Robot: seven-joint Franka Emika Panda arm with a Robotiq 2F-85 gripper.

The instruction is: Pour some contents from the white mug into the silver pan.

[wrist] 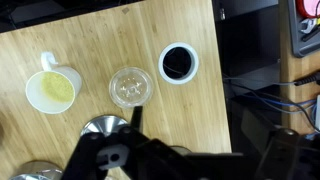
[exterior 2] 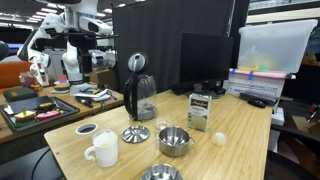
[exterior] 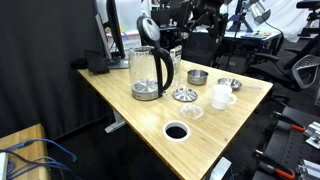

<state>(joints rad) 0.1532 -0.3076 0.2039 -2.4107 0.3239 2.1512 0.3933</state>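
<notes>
On the table [exterior: 140, 115], in an exterior view, the kettle [exterior: 150, 72] stands at the back. The disc [exterior: 184, 95] lies just in front of it, to the right. The tin [exterior: 197, 77] and the pan [exterior: 229, 85] lie side by side behind the mug [exterior: 221, 96]. A little dish [exterior: 192, 111] sits between the disc and a hole [exterior: 177, 131] in the table.

One mug [exterior: 221, 97], one kettle [exterior: 148, 72], one shallow pan [exterior: 229, 85], one deeper tin [exterior: 197, 76] and one ridged disc [exterior: 184, 95] are counted.
</notes>
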